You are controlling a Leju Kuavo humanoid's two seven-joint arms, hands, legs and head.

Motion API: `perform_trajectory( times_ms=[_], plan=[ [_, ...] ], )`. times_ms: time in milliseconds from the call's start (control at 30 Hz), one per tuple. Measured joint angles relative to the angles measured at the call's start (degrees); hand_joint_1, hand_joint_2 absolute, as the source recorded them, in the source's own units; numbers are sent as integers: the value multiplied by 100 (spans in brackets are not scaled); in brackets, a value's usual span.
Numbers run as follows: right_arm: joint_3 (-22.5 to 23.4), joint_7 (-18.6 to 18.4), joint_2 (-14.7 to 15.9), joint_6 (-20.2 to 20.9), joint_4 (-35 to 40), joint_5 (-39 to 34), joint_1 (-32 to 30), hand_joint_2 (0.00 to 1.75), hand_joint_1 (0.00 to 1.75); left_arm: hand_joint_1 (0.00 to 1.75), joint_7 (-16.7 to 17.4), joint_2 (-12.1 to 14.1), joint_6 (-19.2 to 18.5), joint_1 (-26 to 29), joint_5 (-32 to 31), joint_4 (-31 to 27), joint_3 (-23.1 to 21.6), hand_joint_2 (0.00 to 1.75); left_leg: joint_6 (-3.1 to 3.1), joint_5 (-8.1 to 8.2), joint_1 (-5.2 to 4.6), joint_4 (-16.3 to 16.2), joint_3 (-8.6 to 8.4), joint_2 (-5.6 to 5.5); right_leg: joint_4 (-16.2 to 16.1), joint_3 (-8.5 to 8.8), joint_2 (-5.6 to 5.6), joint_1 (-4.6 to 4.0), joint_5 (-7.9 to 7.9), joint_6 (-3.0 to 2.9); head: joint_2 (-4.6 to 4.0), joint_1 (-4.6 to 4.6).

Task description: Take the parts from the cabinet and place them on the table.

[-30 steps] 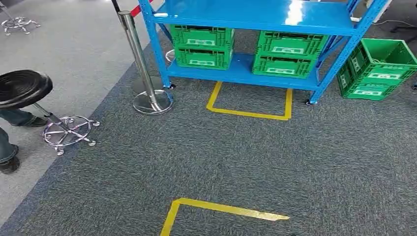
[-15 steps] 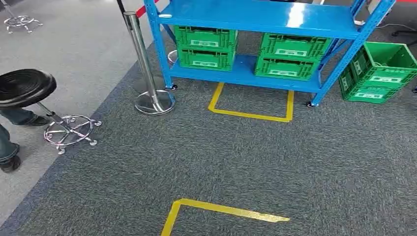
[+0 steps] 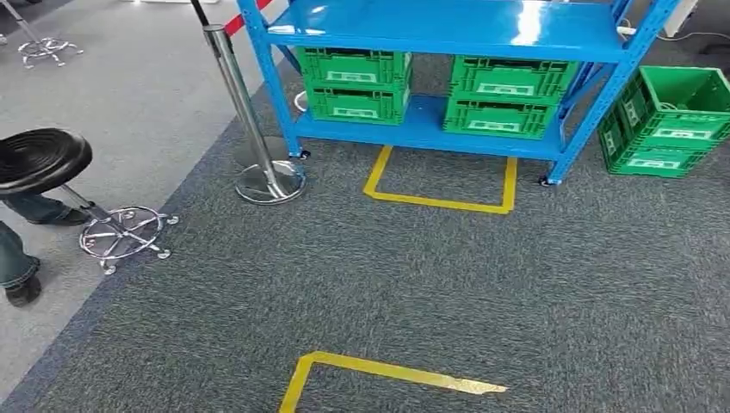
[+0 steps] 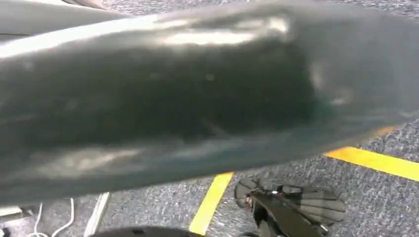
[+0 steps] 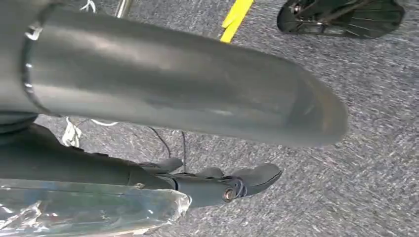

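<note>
The blue shelf cabinet [image 3: 448, 30] stands ahead of me across the carpet. Two stacks of green crates [image 3: 355, 82] [image 3: 506, 90] sit on its bottom shelf; I cannot see what they hold. In the right wrist view my right hand [image 5: 222, 187] hangs over the carpet with its dark fingers stretched out and nothing between them. Crinkled clear plastic [image 5: 89, 207] lies along its wrist side. A blurred dark grey shape [image 4: 197, 94], close to the lens, covers most of the left wrist view, so how the left hand's fingers lie is hidden.
More green crates [image 3: 667, 120] stand on the floor right of the cabinet. A chrome barrier post [image 3: 250, 120] stands at its left corner. A black stool [image 3: 43, 159] and a person's feet [image 3: 21, 288] are at far left. Yellow tape [image 3: 439, 202] marks the carpet before the cabinet; another corner [image 3: 387, 372] lies nearer me.
The whole head picture has shifted slightly, so the camera has moved; the cabinet, crates and stool themselves stay put.
</note>
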State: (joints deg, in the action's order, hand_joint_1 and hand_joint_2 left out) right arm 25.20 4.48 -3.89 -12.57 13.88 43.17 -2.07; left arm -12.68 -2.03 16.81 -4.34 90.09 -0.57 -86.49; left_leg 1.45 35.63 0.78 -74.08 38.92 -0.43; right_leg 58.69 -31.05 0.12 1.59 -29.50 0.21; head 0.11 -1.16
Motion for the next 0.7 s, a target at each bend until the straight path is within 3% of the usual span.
perform_trajectory(
  times_ms=[33, 67, 100, 167, 233, 267, 333, 367, 400, 500, 533, 567, 600, 667, 700],
  plan=[
    [4, 0, -2, 0, 0, 0, -6, 0, 0, 0, 0, 0, 0, 13, 2, 0, 0, 0, -9, -8, -2, -199, 141, 0, 0, 17, -2, -9, -17, -2, 0, -2],
    [7, 0, 0, 2, 0, 2, -9, 0, 0, 0, 2, 0, 0, 25, 2, 0, 0, 0, -31, -158, -3, -134, 152, 0, 0, 44, 0, -16, -35, -3, 0, -4],
    [7, 0, -2, 2, 0, 2, -7, 0, 0, 0, 2, 0, 0, 28, 2, 0, 0, 0, -70, -430, -10, 160, 58, 0, 0, 81, 1, -26, -60, -2, 0, -2],
    [9, 0, 0, 2, 2, 2, 0, 0, 0, 0, 2, 2, 0, 25, 2, 0, 0, 0, -186, -1039, -46, 1147, -348, 1, -5, 174, 3, -33, -120, 12, 0, 0],
    [11, 0, -4, 2, 0, 2, 11, 0, 0, 0, 2, 9, 0, 18, 2, 4, 0, 0, -243, -961, -89, 1510, -538, 15, -8, 134, 11, -59, -181, 86, 0, -9],
    [11, 0, -2, 2, 0, 2, 9, 0, 0, 0, 2, 9, 0, 4, 2, 4, 0, 0, -218, -919, -91, 1510, -527, 20, -20, 127, -10, -52, -187, 113, 0, 9],
    [11, 0, -2, 4, 0, 2, 8, 0, 0, 0, 2, 13, 2, 26, 2, 4, 0, 0, -250, -905, -110, 1556, -547, 4, -95, 185, -32, -39, -196, 190, 0, -4],
    [11, -2, 0, 4, 2, 0, 16, 0, 0, 0, 2, 9, 11, 37, 2, 4, 0, 0, -261, -940, -43, 1669, -632, 3, -77, 222, -28, -29, -238, 219, 0, 9],
    [13, 0, 0, 4, 4, 0, 21, 0, 0, 0, 2, 15, 22, 36, 2, 4, 0, 0, -279, -928, -56, 1701, -675, 7, 83, 152, -26, -43, -315, 233, 0, 22],
    [13, 0, 0, 13, 2, -4, 13, 0, 0, 0, 4, 7, 52, 28, 2, 4, 2, 0, -351, -864, -91, 1699, -723, 12, 1361, -611, -19, -46, -840, 261, 0, 31],
    [13, -2, 0, 15, 2, -4, -1, 0, 0, 0, 4, 0, 52, 28, 2, 4, 2, 0, -356, -834, -106, 1696, -747, 9, 1661, -840, -20, -48, -860, 269, 0, 33],
    [15, -2, 0, 15, 2, -7, -11, 0, 0, 0, 7, -11, 59, 38, 2, 4, 4, 0, -358, -800, -119, 1696, -794, 2, 1658, -918, -20, -48, -709, 267, 0, 35],
    [20, -2, 2, 15, 2, -7, -11, 0, 0, 0, 11, -15, 68, 47, 2, 4, 7, 0, -354, -757, -125, 1696, -855, -2, 1391, -855, -20, -50, -432, 258, 0, 28],
    [33, -2, 7, 15, 2, -7, -7, 0, 0, 0, 13, -17, 70, 47, 2, 4, 9, 0, -333, -663, -132, 1696, -1000, -6, 430, -467, -20, -55, 205, 214, 0, 31],
    [42, -2, 9, 17, 2, -7, -8, 0, 0, 0, 13, -22, 70, 52, 2, 4, 11, 0, -311, -615, -133, 1696, -1019, -5, 123, -322, -17, -66, 277, 175, 0, 44]
  ],
)
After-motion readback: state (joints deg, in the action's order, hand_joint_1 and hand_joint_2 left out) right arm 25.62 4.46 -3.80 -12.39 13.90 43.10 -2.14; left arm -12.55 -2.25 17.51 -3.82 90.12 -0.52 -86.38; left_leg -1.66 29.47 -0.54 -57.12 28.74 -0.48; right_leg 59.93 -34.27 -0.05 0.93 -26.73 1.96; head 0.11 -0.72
